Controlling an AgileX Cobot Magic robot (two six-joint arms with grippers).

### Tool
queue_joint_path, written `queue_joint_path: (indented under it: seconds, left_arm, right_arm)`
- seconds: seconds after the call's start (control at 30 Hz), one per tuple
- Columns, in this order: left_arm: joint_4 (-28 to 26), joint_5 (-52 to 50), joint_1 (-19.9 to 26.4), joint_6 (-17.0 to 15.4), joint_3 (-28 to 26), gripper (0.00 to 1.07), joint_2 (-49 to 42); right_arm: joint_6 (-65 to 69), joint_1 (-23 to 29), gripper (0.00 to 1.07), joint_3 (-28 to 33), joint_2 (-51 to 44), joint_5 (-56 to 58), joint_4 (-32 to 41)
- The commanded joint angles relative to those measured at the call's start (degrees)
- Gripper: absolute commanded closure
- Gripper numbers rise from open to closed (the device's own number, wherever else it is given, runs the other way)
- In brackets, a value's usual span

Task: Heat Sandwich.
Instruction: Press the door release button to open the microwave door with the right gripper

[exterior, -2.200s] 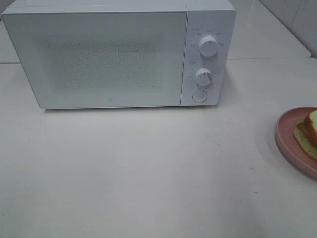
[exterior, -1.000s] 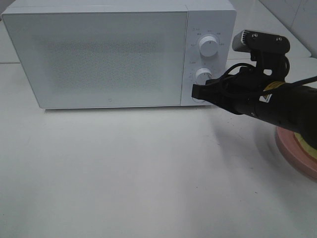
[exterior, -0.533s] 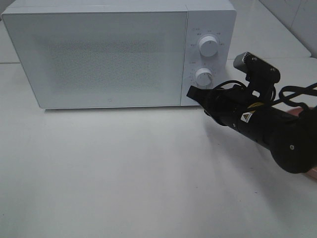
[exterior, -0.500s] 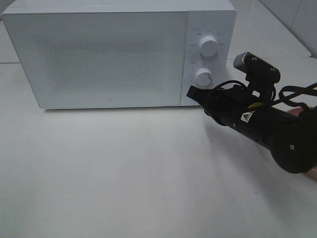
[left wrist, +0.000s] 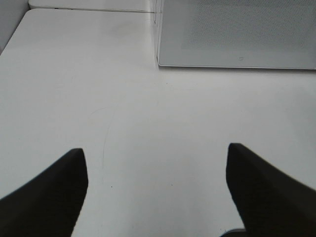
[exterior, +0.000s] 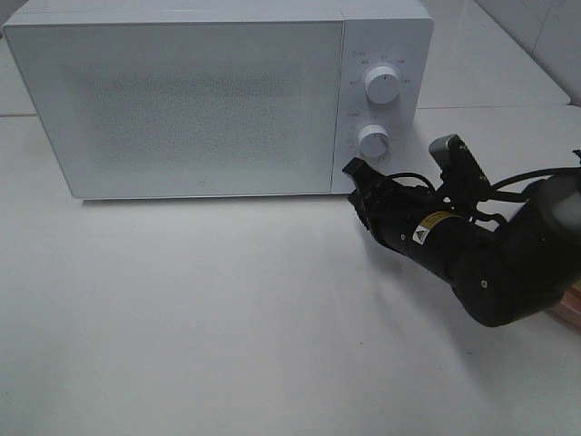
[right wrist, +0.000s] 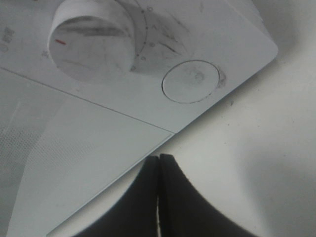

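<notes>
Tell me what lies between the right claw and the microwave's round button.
Nothing stands there. In the right wrist view, only a sliver of white table and plain panel separates the right claw from the round button.

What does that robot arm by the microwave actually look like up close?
The right arm is glossy black and rounded, with a small yellow label, looping black cables and a black camera box on top. Its pincer is tapered and black.
</notes>
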Motion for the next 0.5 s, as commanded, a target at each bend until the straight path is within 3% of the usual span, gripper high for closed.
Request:
queue_joint_path:
  seconds: [0.03,0.5]
  left_arm:
    - [-0.23,-0.92,-0.23,-0.06,0.17,0.35,-1.38]
    - [-0.29,-0.92,-0.23,-0.06,0.17,0.35,-1.38]
  right_arm:
    - [5.10,0.17,1.07,-1.09,0.23,-0.57,2.29]
    - [14.84,0.06,1.07,-3.09,0.29,5.79,6.19]
